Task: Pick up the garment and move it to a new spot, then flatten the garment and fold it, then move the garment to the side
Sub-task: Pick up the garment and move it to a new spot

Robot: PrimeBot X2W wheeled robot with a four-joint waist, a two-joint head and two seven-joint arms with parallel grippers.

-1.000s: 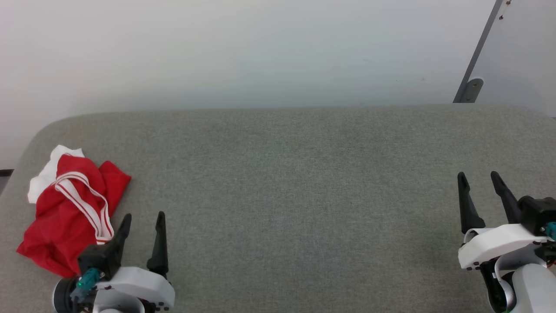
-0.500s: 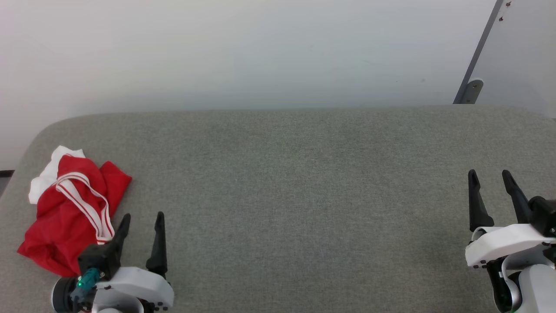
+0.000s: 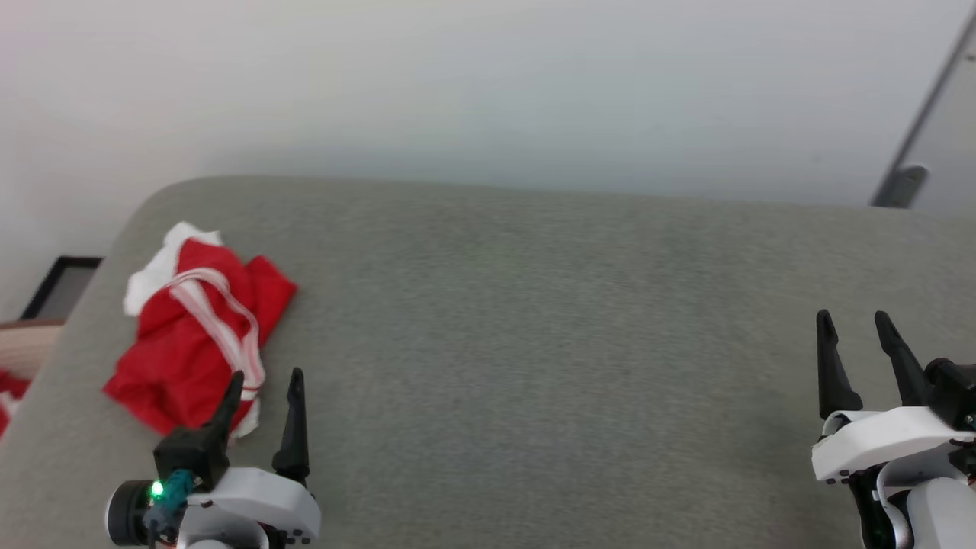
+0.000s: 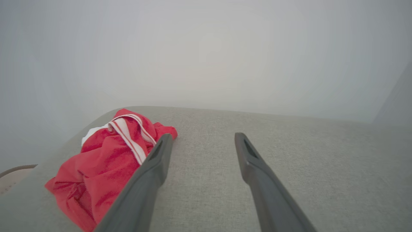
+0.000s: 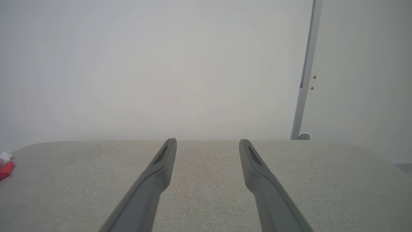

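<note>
The shirt [image 3: 191, 335] lies at the surface's [image 3: 534, 343] left end, just beside the open, empty left pincer [image 3: 267, 374]; the right pincer [image 3: 852, 316], also open, sits well apart; the shirt is crumpled, red, with a white sleeve and striped trim.

Left gripper [image 3: 267, 374] stands wide and empty just beside the garment [image 3: 183, 358]; right gripper [image 3: 852, 314], well apart from it, stands equally wide.

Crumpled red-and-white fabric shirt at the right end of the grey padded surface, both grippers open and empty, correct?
No: head view shows the crumpled red-and-white fabric shirt at the left end of the grey padded surface. The left gripper and right gripper are open and empty.
</note>
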